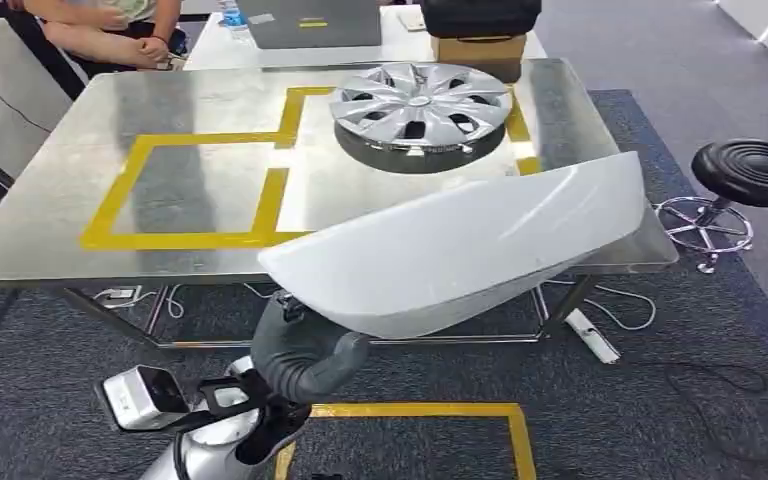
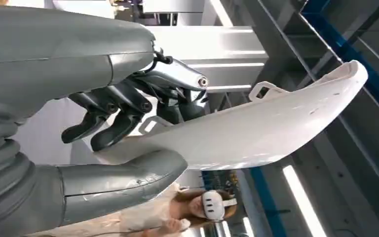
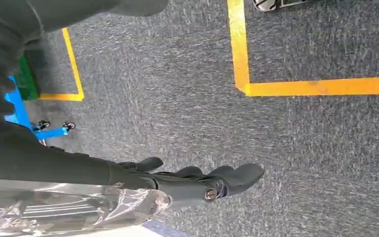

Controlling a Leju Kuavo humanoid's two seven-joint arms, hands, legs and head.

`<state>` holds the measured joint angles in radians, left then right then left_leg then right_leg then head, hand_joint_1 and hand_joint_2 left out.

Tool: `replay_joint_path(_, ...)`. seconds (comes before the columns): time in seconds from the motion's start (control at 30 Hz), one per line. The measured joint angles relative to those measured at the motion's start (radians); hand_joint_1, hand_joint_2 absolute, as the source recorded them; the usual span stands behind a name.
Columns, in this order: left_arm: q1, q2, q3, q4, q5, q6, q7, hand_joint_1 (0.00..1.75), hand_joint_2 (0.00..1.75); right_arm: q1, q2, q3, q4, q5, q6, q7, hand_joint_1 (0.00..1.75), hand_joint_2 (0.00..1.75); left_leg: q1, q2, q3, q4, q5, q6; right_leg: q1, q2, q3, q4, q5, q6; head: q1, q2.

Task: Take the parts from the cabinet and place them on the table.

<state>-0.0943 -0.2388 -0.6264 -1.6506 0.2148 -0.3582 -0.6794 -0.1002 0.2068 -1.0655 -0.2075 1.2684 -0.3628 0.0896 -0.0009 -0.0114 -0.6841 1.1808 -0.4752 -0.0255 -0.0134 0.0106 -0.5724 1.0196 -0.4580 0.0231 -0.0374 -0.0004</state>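
The left hand (image 1: pixel 305 355) gripped a white curved panel (image 1: pixel 460 250) by one end, above the tabletop's (image 1: pixel 60 190) near edge. A silver hubcap (image 1: pixel 420 105) sat inside the yellow tape (image 1: pixel 125 185); a black stool (image 1: pixel 750 175) stood alongside. The right hand (image 3: pixel 197 182) hung empty, fingers loosely extended, over grey carpet (image 3: pixel 301 163).

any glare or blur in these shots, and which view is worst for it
Head view: the shiny steel table throws broad glare near the silver hubcap, and the long white curved plastic panel looks washed out. Left wrist view is worst: ceiling light strips blow out, and the grey left hand holding the panel is dim against them. Right wrist view: evenly lit grey carpet, slightly soft; the right hand hangs empty.
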Motion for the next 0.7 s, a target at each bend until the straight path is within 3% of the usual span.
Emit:
replay_joint_path(0.03, 0.0, 0.0, -0.001, 0.0, -0.001, -0.003, 0.0, 1.62, 1.75, 0.0, 0.0, 0.001, 0.0, 0.001, 0.001, 0.0, 0.0, 1.75, 0.0, 0.0, 0.047, -0.087, 0.038, 0.005, 0.0, 0.001, 0.002, 0.0, -0.005, 0.002, 0.0, 0.0)
replay_joint_path(0.07, -0.001, 0.0, -0.003, 0.0, -0.005, -0.005, 0.0, 1.62, 1.75, -0.001, 0.0, 0.002, 0.0, 0.002, 0.001, 0.0, 0.0, 1.75, -0.002, 0.003, 0.088, -0.157, 0.049, 0.014, 0.0, 0.001, 0.003, -0.001, -0.006, 0.005, 0.0, 0.0)
replay_joint_path(0.1, -0.003, -0.001, -0.006, 0.0, -0.011, -0.007, 0.0, 1.62, 1.75, -0.001, 0.0, 0.003, 0.0, 0.003, 0.001, 0.0, 0.0, 1.75, -0.005, 0.004, 0.101, -0.194, 0.017, 0.016, 0.006, 0.002, 0.0, 0.001, -0.022, 0.016, -0.001, 0.0)
replay_joint_path(0.13, -0.003, -0.001, -0.007, 0.0, -0.016, -0.008, 0.0, 1.62, 1.75, -0.001, 0.0, 0.003, 0.0, 0.003, 0.0, 0.0, 0.0, 1.75, -0.006, 0.004, 0.101, -0.198, 0.011, 0.019, 0.004, 0.002, 0.001, -0.016, -0.029, 0.022, 0.002, 0.0)
replay_joint_path(0.17, -0.003, -0.002, -0.008, 0.0, -0.018, -0.008, 0.0, 1.62, 1.75, 0.0, 0.0, 0.003, 0.0, 0.005, 0.001, 0.0, 0.0, 1.75, -0.005, 0.002, 0.107, -0.21, 0.01, 0.026, 0.003, 0.0, 0.026, -0.017, -0.012, 0.029, -0.002, 0.0)
replay_joint_path(0.2, -0.003, -0.001, -0.008, 0.0, -0.018, -0.008, 0.0, 1.62, 1.75, 0.001, 0.0, 0.003, 0.0, 0.006, 0.001, 0.0, 0.0, 1.75, -0.005, -0.002, 0.116, -0.218, 0.012, 0.029, 0.004, -0.002, 0.026, -0.009, 0.005, 0.04, 0.0, 0.0)
replay_joint_path(0.27, -0.003, -0.002, -0.008, 0.0, -0.014, -0.007, 0.0, 1.62, 1.75, -0.002, 0.0, 0.004, 0.0, 0.006, 0.0, 0.0, 0.0, 1.75, 0.0, -0.001, 0.15, -0.219, 0.008, 0.046, 0.001, -0.005, 0.025, 0.014, -0.022, 0.046, 0.002, 0.0)
replay_joint_path(0.3, -0.003, -0.002, -0.008, 0.0, -0.009, -0.004, 0.0, 1.62, 1.75, -0.004, 0.0, 0.004, 0.0, 0.006, 0.0, 0.0, 0.0, 1.75, 0.0, 0.006, 0.162, -0.215, 0.018, 0.046, 0.002, -0.005, -0.001, 0.07, -0.052, 0.048, 0.005, 0.0)
replay_joint_path(0.37, -0.003, -0.002, -0.008, 0.003, -0.001, 0.003, 0.003, 1.62, 1.75, -0.002, 0.0, 0.004, 0.0, 0.003, -0.001, 0.0, 0.0, 1.75, 0.0, 0.007, 0.174, -0.215, 0.005, 0.05, 0.002, -0.005, -0.099, 0.227, -0.121, 0.05, 0.007, 0.0)
replay_joint_path(0.4, -0.003, -0.003, -0.007, 0.005, 0.002, 0.005, 0.003, 1.62, 1.75, -0.001, 0.0, 0.004, 0.0, 0.002, -0.001, 0.0, 0.0, 1.75, 0.0, 0.005, 0.179, -0.215, -0.002, 0.05, 0.002, -0.005, -0.137, 0.275, -0.138, 0.055, 0.009, 0.0)
replay_joint_path(0.43, -0.003, -0.002, -0.007, 0.007, 0.004, 0.006, 0.003, 1.62, 1.75, 0.002, 0.0, 0.003, 0.0, 0.0, -0.002, 0.001, 0.0, 1.75, 0.0, 0.002, 0.186, -0.214, -0.01, 0.049, 0.001, -0.005, -0.157, 0.278, -0.128, 0.058, 0.012, 0.0)
replay_joint_path(0.47, -0.002, -0.003, -0.006, 0.008, 0.005, 0.007, 0.003, 1.62, 1.75, 0.003, 0.0, 0.003, 0.0, 0.0, -0.002, 0.001, 0.0, 1.75, 0.001, -0.001, 0.195, -0.214, -0.018, 0.047, 0.001, -0.005, -0.155, 0.241, -0.094, 0.057, 0.013, 0.0)
replay_joint_path(0.57, -0.003, -0.003, -0.006, 0.012, 0.005, 0.008, 0.003, 1.62, 1.75, 0.004, 0.0, 0.003, 0.0, -0.001, -0.003, 0.0, 0.0, 1.75, 0.005, -0.001, 0.239, -0.214, -0.056, 0.031, -0.003, -0.009, -0.087, 0.008, 0.087, 0.061, 0.016, 0.0)
replay_joint_path(0.6, -0.004, -0.002, -0.005, 0.014, 0.006, 0.008, 0.003, 1.62, 1.75, 0.004, 0.0, 0.003, 0.001, -0.002, -0.003, 0.0, 0.0, 1.75, 0.001, -0.001, 0.245, -0.211, -0.062, 0.025, 0.004, -0.007, -0.093, 0.012, 0.057, 0.052, 0.018, 0.0)
replay_joint_path(0.63, -0.004, -0.002, -0.005, 0.016, 0.008, 0.009, 0.004, 1.62, 1.75, 0.0, 0.0, 0.004, 0.001, -0.002, -0.004, -0.001, 0.0, 1.75, -0.002, -0.002, 0.237, -0.211, -0.067, 0.021, 0.004, -0.006, -0.082, 0.017, 0.056, 0.028, 0.019, 0.0)
replay_joint_path(0.7, -0.004, -0.002, -0.005, 0.017, 0.008, 0.009, 0.004, 1.62, 1.75, 0.001, 0.0, 0.003, 0.001, -0.003, -0.005, 0.002, 0.0, 1.75, -0.002, -0.001, 0.244, -0.212, -0.073, 0.015, 0.005, -0.003, -0.087, 0.022, 0.059, 0.018, 0.012, 0.0)
